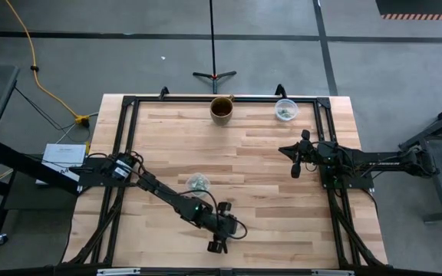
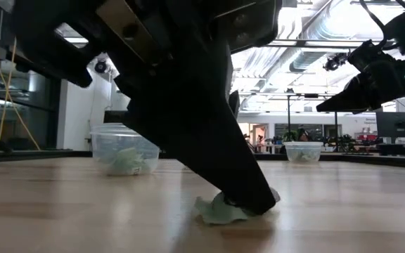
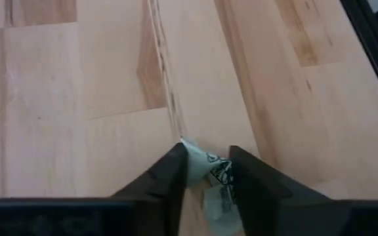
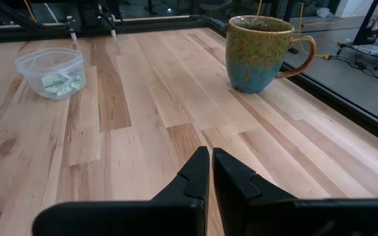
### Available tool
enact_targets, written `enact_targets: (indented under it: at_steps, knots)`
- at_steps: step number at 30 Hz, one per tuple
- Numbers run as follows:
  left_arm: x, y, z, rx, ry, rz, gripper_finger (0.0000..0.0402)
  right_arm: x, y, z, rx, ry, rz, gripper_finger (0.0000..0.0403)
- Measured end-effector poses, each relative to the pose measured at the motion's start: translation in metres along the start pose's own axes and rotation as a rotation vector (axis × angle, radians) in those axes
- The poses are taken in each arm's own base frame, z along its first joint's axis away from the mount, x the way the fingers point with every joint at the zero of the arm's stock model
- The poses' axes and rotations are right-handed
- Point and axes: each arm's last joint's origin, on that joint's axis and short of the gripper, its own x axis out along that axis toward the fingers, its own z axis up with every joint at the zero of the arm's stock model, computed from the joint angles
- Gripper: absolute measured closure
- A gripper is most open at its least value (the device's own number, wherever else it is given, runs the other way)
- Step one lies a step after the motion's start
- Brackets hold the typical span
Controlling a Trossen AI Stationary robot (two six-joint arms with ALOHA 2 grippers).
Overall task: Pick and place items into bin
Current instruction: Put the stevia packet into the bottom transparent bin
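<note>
One small crumpled pale green-and-white wrapper piece (image 3: pixel 210 176) (image 2: pixel 216 211) lies on the wood near the table's near edge. My left gripper (image 3: pixel 207 169) (image 1: pixel 216 246) stands over it, pointing down, and is closing on it. More wrapper pieces sit inside a clear cup (image 1: pixel 198 182) (image 2: pixel 124 150) at mid-table and inside a second clear cup (image 1: pixel 285 110) (image 4: pixel 50 72) near the far edge. My right gripper (image 4: pixel 210 165) (image 1: pixel 296 167) hovers shut above the table's right part, touching nothing. My left gripper has the wrapper piece between its two fingers (image 3: pixel 173 176), not yet pinched, and is closing on the piece's crumpled upper part (image 3: pixel 216 172). The fingers come from above, slanting down. The piece's lower edge (image 2: pixel 209 215) rests on the table, spreading out beside the fingertips.
A green-and-brown glazed mug (image 1: pixel 222 109) (image 4: pixel 261 52) stands at the far edge, left of the far clear cup. A black frame rail (image 1: pixel 206 100) runs around the table. Bare wood lies between the two arms.
</note>
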Motion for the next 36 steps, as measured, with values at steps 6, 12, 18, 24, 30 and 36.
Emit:
enact_targets:
  at_steps: [6, 12, 18, 24, 30, 36]
  knots:
    - [0.005, 0.001, -0.004, 0.04, 0.021, -0.001, 0.0336, 0.0, 0.0, 0.0, 0.0, 0.001, 0.0, 0.0391]
    - [-0.002, 0.001, 0.0, 0.072, 0.02, -0.03, 0.0363, 0.0, 0.0, 0.0, 0.0, 0.001, 0.003, 0.0391]
    - [-0.043, 0.003, 0.006, 0.13, 0.092, 0.081, 0.0363, 0.0, 0.0, 0.0, 0.0, 0.001, 0.003, 0.0391]
    - [-0.099, 0.015, 0.008, 0.09, 0.175, 0.365, 0.0363, 0.0, 0.0, 0.0, 0.0, -0.001, 0.003, 0.0391]
    - [-0.127, 0.028, -0.002, 0.033, 0.292, 0.568, 0.0363, 0.0, 0.0, 0.0, 0.001, -0.002, 0.003, 0.0391]
    - [-0.129, 0.049, -0.003, -0.003, 0.362, 0.597, 0.0362, 0.0, 0.0, 0.0, 0.002, -0.004, 0.003, 0.0391]
